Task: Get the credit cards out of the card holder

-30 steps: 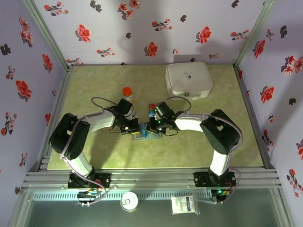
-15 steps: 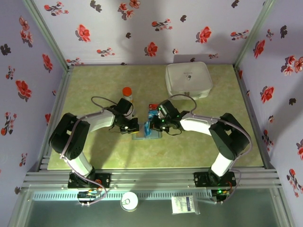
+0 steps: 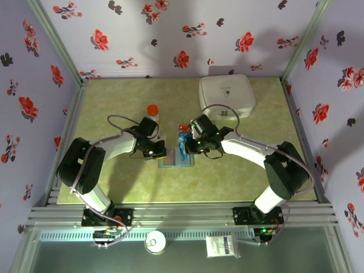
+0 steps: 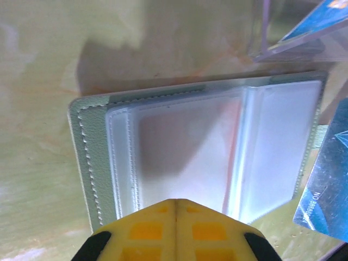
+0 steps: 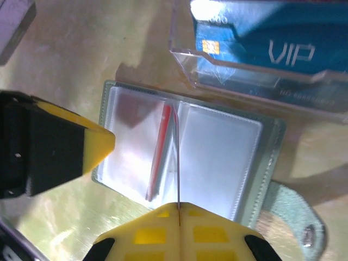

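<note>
Nearest in the left wrist view, the left arm's yellow fingers [image 4: 175,217] are closed flat together with nothing between them. Their tips sit at the near edge of the small dull grey-green folding card holder [image 4: 89,157]. It lies open on the pale green marbled worktop [image 4: 38,81], clear plastic sleeves facing up. This view also catches a bright blue credit card [image 4: 326,185] standing tilted at the holder's right end.

In the right wrist view the right arm's fingers [image 5: 178,217] are pinched shut on a thin sheet seen edge-on, apparently that blue card. Here too are a red credit card [image 5: 160,147] tucked in a sleeve by the fold, and the holder's snap strap [image 5: 296,225] sticking out.

Just beyond the holder stands a clear acrylic tray [image 5: 217,68] with a blue card printed VIP [image 5: 283,51] in it.

From above, both arms reach to the two sides of the holder at mid-worktop and leave most of it showing. Farther back stand a red-capped clear bottle [image 3: 151,116] and, far right, a white rounded square box [image 3: 226,95]
</note>
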Controlling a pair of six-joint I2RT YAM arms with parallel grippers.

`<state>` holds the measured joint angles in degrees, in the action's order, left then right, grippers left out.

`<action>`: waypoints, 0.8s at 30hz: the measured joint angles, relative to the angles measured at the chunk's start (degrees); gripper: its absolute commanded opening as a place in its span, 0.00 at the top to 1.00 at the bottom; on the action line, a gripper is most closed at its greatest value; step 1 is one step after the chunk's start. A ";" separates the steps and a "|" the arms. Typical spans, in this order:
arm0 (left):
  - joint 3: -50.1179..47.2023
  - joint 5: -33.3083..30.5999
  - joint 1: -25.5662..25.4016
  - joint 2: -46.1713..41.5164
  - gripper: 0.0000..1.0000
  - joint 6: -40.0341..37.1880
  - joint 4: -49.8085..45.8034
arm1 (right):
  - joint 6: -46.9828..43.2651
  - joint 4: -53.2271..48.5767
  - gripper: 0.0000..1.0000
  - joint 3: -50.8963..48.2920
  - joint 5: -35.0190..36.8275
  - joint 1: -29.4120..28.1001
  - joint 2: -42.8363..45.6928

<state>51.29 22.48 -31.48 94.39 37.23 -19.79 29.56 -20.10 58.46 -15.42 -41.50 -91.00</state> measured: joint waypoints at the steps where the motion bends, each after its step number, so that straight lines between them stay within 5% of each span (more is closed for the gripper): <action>1: 0.00 -0.02 0.02 -0.55 1.00 0.00 -0.02 | -2.75 -1.57 0.98 0.94 0.87 0.00 0.17; 15: -3.41 -3.19 0.76 -1.79 1.00 -0.37 -1.51 | -44.48 -16.17 1.00 10.78 13.20 1.86 0.15; 24: -4.72 -1.29 0.76 -1.79 1.00 -0.07 0.48 | -63.12 -25.14 1.00 24.52 11.76 5.38 -6.29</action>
<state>46.57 21.19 -30.72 92.60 37.17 -19.31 -33.56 -45.23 82.98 -3.66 -36.12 -97.30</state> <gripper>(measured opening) 0.044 0.059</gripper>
